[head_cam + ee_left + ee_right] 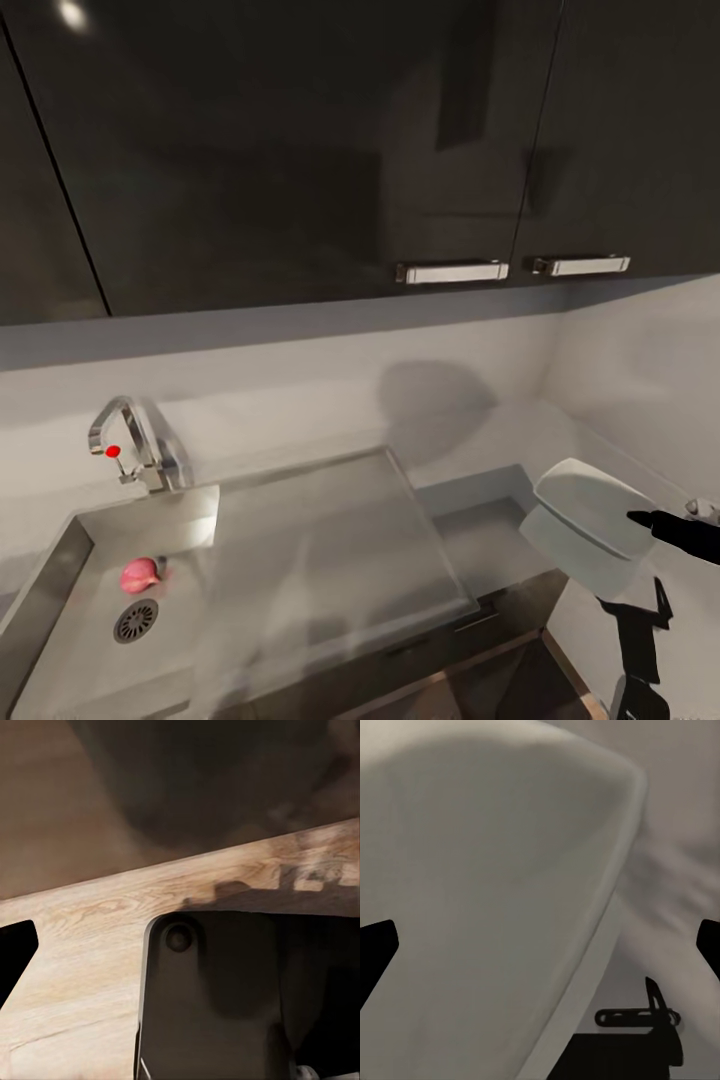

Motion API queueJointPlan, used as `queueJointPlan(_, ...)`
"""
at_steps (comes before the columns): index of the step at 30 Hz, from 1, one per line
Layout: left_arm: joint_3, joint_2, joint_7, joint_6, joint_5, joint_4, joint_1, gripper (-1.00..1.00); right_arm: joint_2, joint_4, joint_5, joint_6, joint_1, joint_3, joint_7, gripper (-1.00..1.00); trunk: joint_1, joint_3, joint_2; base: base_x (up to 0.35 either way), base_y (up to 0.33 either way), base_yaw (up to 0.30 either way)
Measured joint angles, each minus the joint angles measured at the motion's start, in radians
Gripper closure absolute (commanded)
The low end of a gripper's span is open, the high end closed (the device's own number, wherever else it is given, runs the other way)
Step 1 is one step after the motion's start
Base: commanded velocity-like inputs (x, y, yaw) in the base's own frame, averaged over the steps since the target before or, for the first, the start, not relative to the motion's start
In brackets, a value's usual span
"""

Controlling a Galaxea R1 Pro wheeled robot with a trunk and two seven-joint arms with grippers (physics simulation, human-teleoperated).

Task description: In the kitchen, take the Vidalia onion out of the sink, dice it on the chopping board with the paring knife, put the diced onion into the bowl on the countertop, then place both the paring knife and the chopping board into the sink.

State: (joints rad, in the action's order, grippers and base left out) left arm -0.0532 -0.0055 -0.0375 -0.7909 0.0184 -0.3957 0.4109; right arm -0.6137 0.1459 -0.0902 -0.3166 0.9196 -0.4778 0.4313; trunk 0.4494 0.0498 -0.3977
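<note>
At the near left of the head view, the sink (60,600) is set into the desk (480,530), a grey basin with a round drain (136,620) near its front. The onion (139,574) lies in the basin, pink-red, just beyond the drain and close to it. To the right of the basin runs the flat drainboard (330,540), reaching toward the middle of the scene.

At the near right, the right pincer (665,528) comes in from the edge, a black fingertip reaching over the bowl (590,520). The bowl is white and glossy, tilted with its inside turned up and to the left; whether it rests on the desk or is lifted off it cannot be told. In the right wrist view the bowl (487,900) stands very close, between two black fingertips (376,945) that are spread wide apart at either edge, so this pincer is apart.

The left wrist view looks down on a light wood floor (75,967) and a dark machine part (217,1005); one black fingertip (15,945) shows, and the left pincer's state cannot be told.

Farther back, the chrome tap (125,440) with its red dot rises behind the sink against the pale backsplash (300,370). Above hang glossy black cabinets (280,150) with two metal handles (452,271).
</note>
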Motion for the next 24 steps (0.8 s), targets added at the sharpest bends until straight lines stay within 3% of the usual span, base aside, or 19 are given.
queueJointPlan(24, 0.000, 0.000, 0.000, 0.000, 0.000, 0.000, 0.000, -1.00, 0.000, 0.000, 0.000, 0.000, 0.000, 0.000, 0.004, -1.00, 0.000, 0.038, 0.000, 0.000, 0.000, 0.000)
